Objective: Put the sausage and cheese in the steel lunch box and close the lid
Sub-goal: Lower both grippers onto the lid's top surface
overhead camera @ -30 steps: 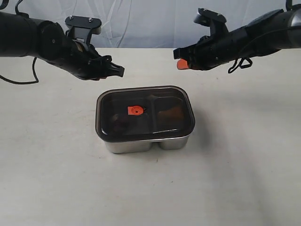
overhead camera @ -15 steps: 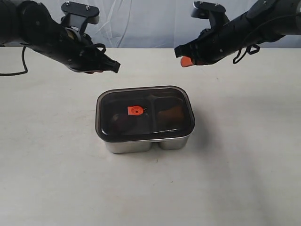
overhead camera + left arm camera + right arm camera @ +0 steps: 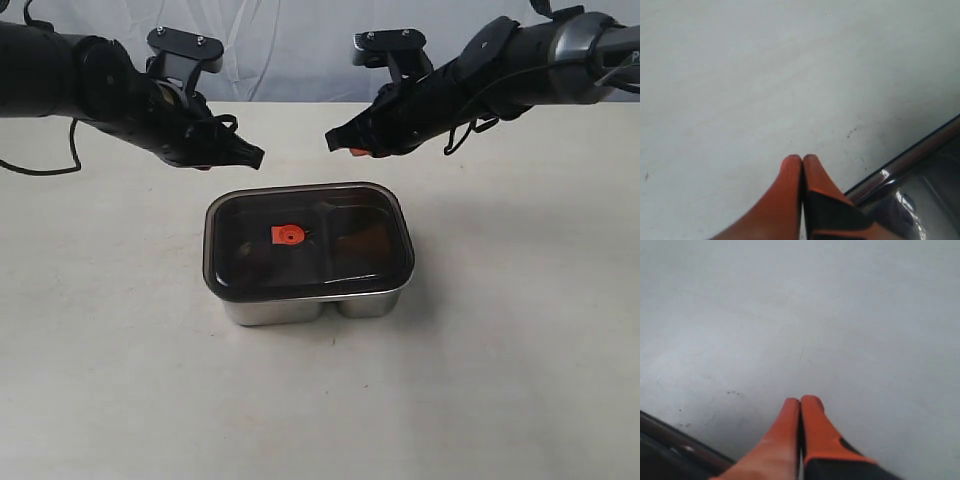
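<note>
Spreading wide and pale, the desk (image 3: 520, 380) carried a steel lunch box (image 3: 300, 308) at its centre, the dark lid (image 3: 340, 215) seated flat, likely closing the job. Beyond it hovered the left pincer (image 3: 252, 155) and right pincer (image 3: 338, 140), each pressed together, empty, apparently with nothing left to carry.

Off-white table (image 3: 520, 380), creased pale backdrop cloth (image 3: 290, 50) behind it

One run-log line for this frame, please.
lid: on steel lunch box | left gripper: shut, empty | right gripper: shut, empty
</note>
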Action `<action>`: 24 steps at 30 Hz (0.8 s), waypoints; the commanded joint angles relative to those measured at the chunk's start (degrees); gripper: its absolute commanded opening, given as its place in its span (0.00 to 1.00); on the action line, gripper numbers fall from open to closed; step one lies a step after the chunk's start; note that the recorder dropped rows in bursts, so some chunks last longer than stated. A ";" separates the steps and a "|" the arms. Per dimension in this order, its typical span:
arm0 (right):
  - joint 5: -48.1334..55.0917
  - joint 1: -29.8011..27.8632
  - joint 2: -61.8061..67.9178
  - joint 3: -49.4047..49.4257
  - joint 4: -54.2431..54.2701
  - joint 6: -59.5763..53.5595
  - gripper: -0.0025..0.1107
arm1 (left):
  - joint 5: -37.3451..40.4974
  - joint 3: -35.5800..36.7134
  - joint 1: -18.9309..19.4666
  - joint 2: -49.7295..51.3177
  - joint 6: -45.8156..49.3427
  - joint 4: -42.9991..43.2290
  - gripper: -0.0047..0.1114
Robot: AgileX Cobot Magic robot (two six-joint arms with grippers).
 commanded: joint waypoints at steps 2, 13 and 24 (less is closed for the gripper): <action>-0.75 0.44 1.54 -0.58 -0.11 -0.41 0.01 | 0.38 -0.22 -0.04 1.17 0.06 -0.58 0.04; 4.34 0.44 1.54 -0.58 -0.11 -0.04 0.01 | 5.87 -0.22 -0.04 2.10 2.73 -3.76 0.04; 7.95 0.44 1.54 -0.58 -1.26 1.05 0.01 | 7.21 -0.22 -0.04 2.10 11.81 -14.49 0.04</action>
